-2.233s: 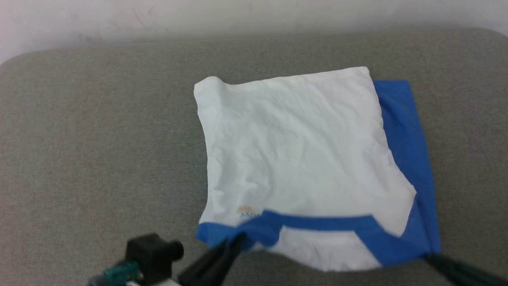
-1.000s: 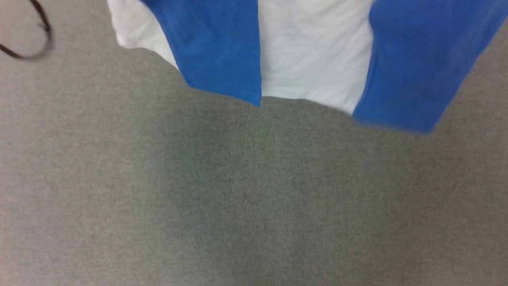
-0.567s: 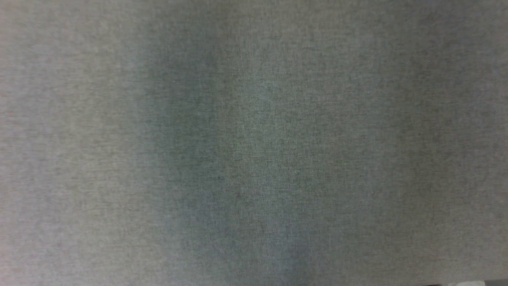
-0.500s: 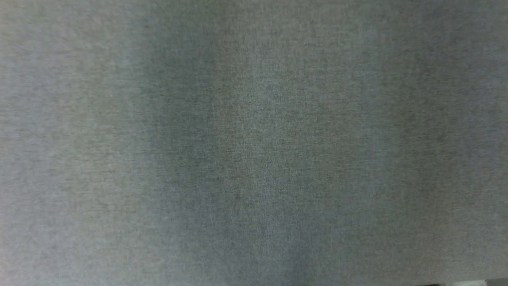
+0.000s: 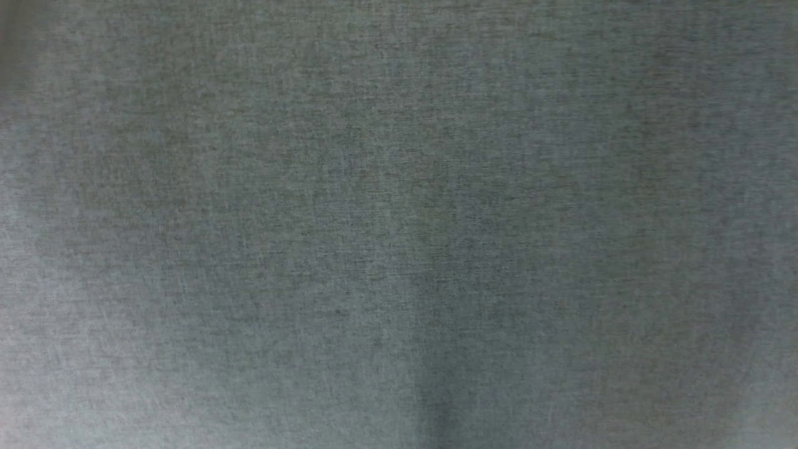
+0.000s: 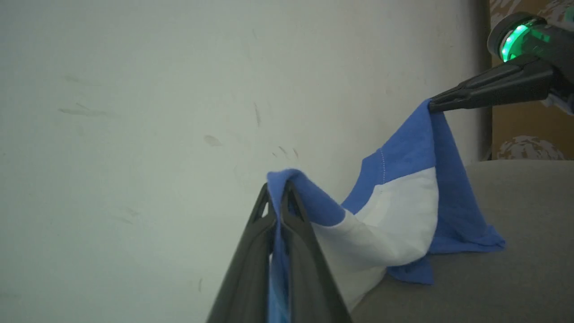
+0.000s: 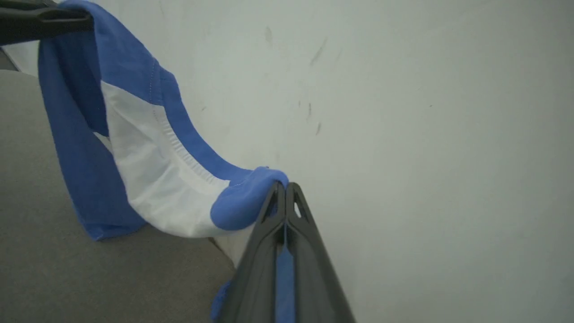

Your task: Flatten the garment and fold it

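Overhead, the head view looks straight down on the grey surface (image 5: 399, 224), a woven cloth crossed by a soft shadow; I can read no writing on it.

From the left wrist view, the left gripper (image 6: 278, 190) is pinched tight on a blue edge of the garment (image 6: 390, 215), with cloth running down between its two fingers. The shirt sags from there in a white and blue swag up to the right gripper (image 6: 432, 106), whose fingers are clamped on another blue edge, higher and to the side, with a green light (image 6: 511, 40) glowing on the wrist behind them. The lower blue hem rests on the grey surface; a pale, scuffed wall (image 6: 134, 112) stands behind.

From the right wrist view, the right gripper's fingers meet on a rolled blue fold, and the shirt hangs across to the left gripper at the upper left corner, its bottom touching the grey surface.

By my reading, this is the flattening step — the shirt is lifted by two points and not yet laid out. The next move calls for drawing the grippers apart to take out the sag, then lowering evenly so the body lands smooth. No brand, label or lettering is legible on the cloth facing either wrist camera.
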Motion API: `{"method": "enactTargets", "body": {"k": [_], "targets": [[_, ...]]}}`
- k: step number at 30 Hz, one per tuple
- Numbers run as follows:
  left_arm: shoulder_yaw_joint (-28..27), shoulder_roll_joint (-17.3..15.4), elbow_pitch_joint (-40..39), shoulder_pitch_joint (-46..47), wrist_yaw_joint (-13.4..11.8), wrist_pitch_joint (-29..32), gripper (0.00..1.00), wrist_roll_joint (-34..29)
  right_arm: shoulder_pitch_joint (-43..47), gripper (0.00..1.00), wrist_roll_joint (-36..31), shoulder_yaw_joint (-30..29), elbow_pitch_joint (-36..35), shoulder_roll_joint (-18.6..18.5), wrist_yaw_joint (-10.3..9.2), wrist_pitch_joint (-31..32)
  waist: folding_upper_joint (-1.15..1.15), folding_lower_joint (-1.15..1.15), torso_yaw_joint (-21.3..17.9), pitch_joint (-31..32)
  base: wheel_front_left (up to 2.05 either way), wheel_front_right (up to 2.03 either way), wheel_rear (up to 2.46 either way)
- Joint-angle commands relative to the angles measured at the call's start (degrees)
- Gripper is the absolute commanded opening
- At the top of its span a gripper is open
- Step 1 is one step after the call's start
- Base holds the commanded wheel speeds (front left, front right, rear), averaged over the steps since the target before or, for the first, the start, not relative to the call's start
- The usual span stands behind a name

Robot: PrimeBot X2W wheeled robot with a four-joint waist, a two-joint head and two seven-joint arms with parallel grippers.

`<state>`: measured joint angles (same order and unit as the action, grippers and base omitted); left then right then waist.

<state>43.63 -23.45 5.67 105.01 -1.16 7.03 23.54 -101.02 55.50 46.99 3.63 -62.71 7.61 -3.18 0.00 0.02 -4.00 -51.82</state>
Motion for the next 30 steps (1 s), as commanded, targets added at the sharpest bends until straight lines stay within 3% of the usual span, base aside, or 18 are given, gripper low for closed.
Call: {"method": "enactTargets", "body": {"k": [1, 8, 13, 16, 22, 26, 30], "targets": [[0.68, -0.47, -5.25, -4.62, -1.66, 1.64, 0.00, 1.64, 3.64, 0.00, 1.79, 1.58, -3.30, -3.20, -0.12, -2.72, 0.00, -0.02, 0.63, -0.18, 0.00, 0.00, 0.00], [5.88, -4.10, -24.67, -22.71, -9.62, 9.24, 0.00, 3.81, 17.21, 0.00, 8.17, 4.60, -14.40, -14.36, -0.12, -10.42, 0.00, -0.02, 1.19, 3.08, 0.00, 0.00, 0.00], [11.98, -6.92, -31.91, -36.50, -15.52, 11.07, 0.00, 2.73, 29.15, 0.00, 11.88, 5.88, -16.79, -16.99, -0.12, -11.74, 0.00, -0.02, 1.02, 6.59, 0.00, 0.00, 0.00], [15.31, -8.62, -32.35, -44.72, -19.11, 10.38, 0.00, 2.02, 37.26, 0.00, 13.35, 4.51, -15.71, -14.84, -0.12, -11.78, 0.00, -0.02, 0.83, 9.10, 0.00, 0.00, 0.00], [18.10, -9.79, -31.50, -61.02, -26.05, 4.41, 0.00, 5.26, 57.89, 0.00, 11.79, -1.59, -11.68, -7.00, -0.12, -11.80, 0.00, -0.02, 0.60, 14.97, 0.00, 0.00, 0.00], [18.68, -9.92, -30.82, -68.59, -27.04, 0.70, 0.00, 9.46, 70.71, 0.00, 9.34, -7.86, -11.20, -2.64, -0.12, -11.81, 0.00, -0.02, 0.93, 19.04, 0.00, 0.00, 0.00], [20.11, -9.61, -29.25, -73.79, -25.69, -0.30, 0.00, 14.04, 81.79, 0.00, 7.81, -11.55, -12.31, -1.02, -0.12, -11.81, 0.00, -0.02, 1.18, 23.18, 0.00, 0.00, 0.00]]}}
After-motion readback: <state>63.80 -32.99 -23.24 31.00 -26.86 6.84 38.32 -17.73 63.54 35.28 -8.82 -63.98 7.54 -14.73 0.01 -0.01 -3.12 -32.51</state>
